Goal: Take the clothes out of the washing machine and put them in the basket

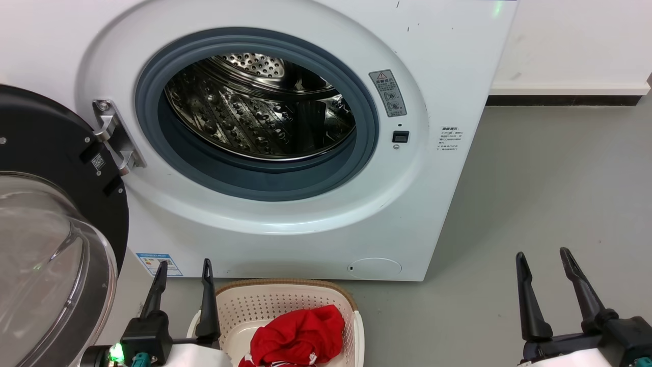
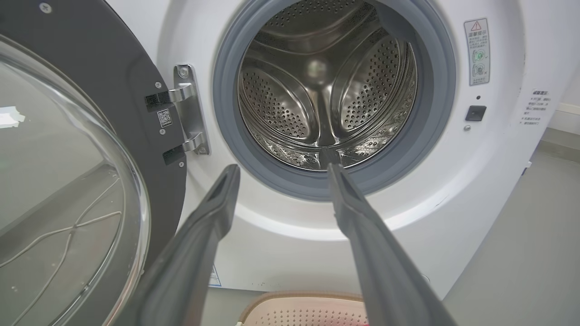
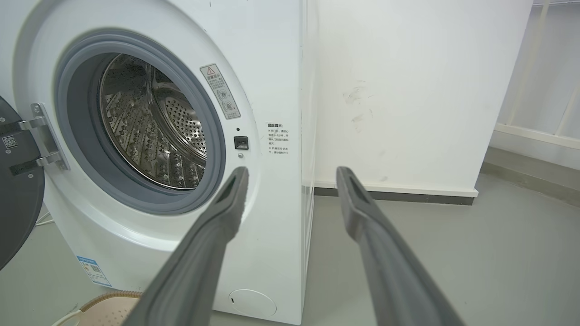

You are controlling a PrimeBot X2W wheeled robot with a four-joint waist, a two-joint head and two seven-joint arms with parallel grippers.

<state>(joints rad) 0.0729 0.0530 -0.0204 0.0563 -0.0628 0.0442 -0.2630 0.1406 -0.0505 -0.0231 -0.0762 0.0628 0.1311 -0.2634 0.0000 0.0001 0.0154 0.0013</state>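
At 9 o'clock in the head view, the washing machine's glass door (image 1: 51, 244) hangs open. At 7 o'clock the left claw (image 1: 185, 262) is spread, holding nothing. The red clothes (image 1: 300, 334) lie in the basket (image 1: 285, 286) at 6 o'clock, before the washing machine (image 1: 407, 204). At 4 o'clock the right claw (image 1: 542, 252) is spread too, holding nothing.
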